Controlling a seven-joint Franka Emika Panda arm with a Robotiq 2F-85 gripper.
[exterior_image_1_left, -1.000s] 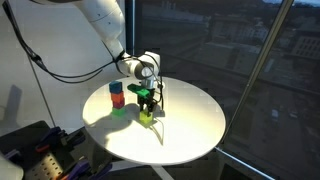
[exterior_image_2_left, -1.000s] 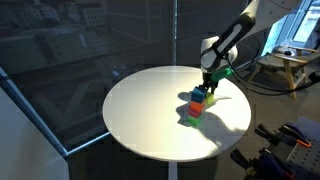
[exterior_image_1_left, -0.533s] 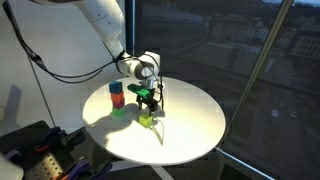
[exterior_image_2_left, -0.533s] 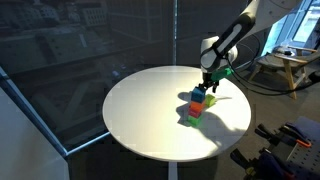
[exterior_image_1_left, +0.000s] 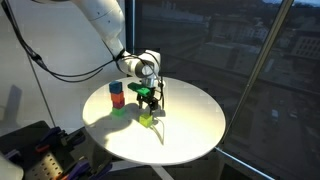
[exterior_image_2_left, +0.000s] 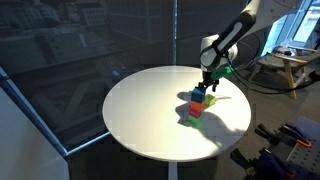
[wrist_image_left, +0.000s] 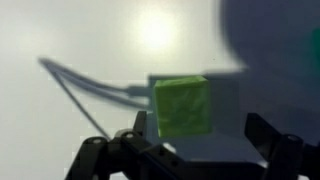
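Note:
My gripper (exterior_image_1_left: 148, 97) hangs open just above a lime-green cube (exterior_image_1_left: 147, 119) that rests on the round white table (exterior_image_1_left: 195, 120). In the wrist view the cube (wrist_image_left: 182, 105) lies on the table between the spread fingers, closer to the left finger (wrist_image_left: 139, 128) than to the right one, and touches neither. The gripper (wrist_image_left: 198, 128) holds nothing. A short stack of blocks (exterior_image_1_left: 117, 98), blue over red over green, stands a little to one side of the gripper. In an exterior view the gripper (exterior_image_2_left: 208, 86) hovers right by that stack (exterior_image_2_left: 196, 105).
The table (exterior_image_2_left: 140, 110) stands next to dark glass windows. Black cables (exterior_image_1_left: 60, 72) run from the arm. Equipment sits low beside the table (exterior_image_1_left: 30, 148), and a wooden stool and gear (exterior_image_2_left: 290, 68) stand behind the arm.
The jaws have opened wide and let go of the lime-green cube, which now sits on the table. The arm has hardly moved.

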